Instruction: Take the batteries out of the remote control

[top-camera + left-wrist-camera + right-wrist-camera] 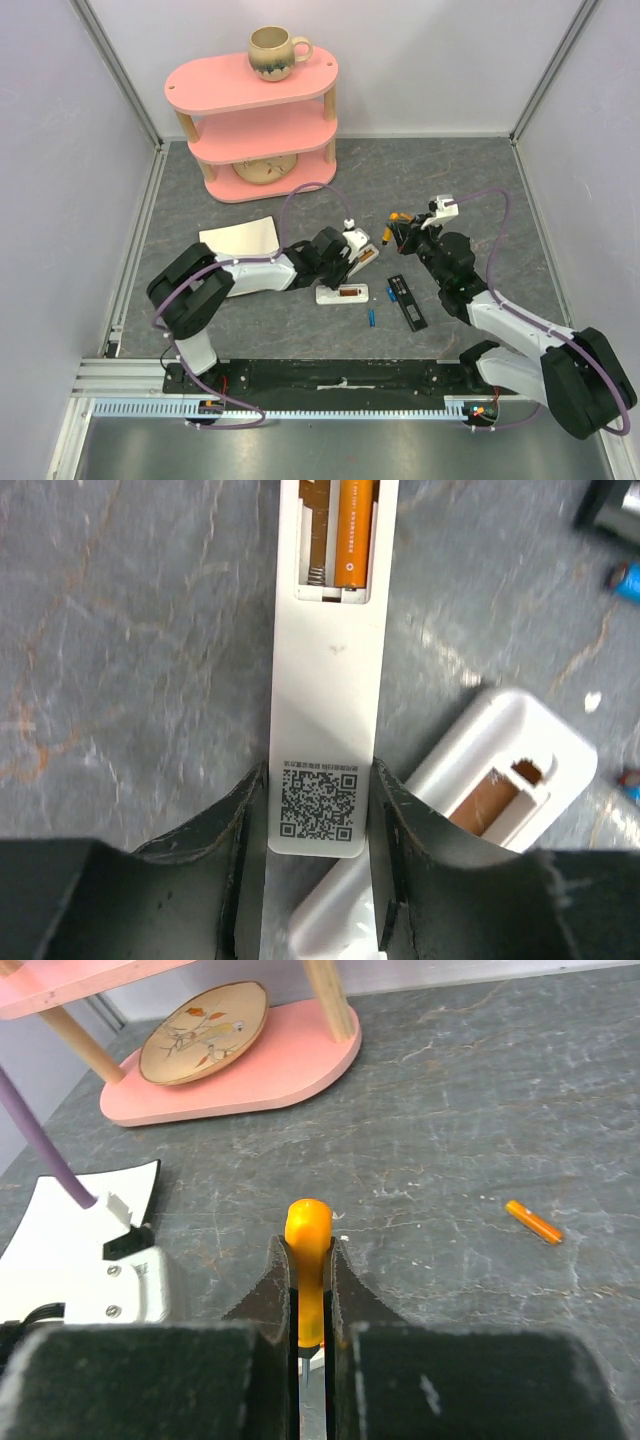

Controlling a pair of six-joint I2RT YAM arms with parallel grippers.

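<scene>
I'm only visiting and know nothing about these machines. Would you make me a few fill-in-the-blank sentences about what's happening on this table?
1. The right pincer grips a screwdriver with an ___ handle.
2. The white remote in the left pincer bears a printed ___ code.
3. Its open compartment holds ___ battery.
4. On top of the pink shelf stands a ___.
Missing words: orange; QR; one; mug.

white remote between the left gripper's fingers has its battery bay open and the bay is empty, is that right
Not empty. The white remote between the fingers of the left gripper does have its battery bay open, but an orange battery sits in one slot. Only the slot beside it is bare, its spring showing. The left wrist view shows this.
</scene>
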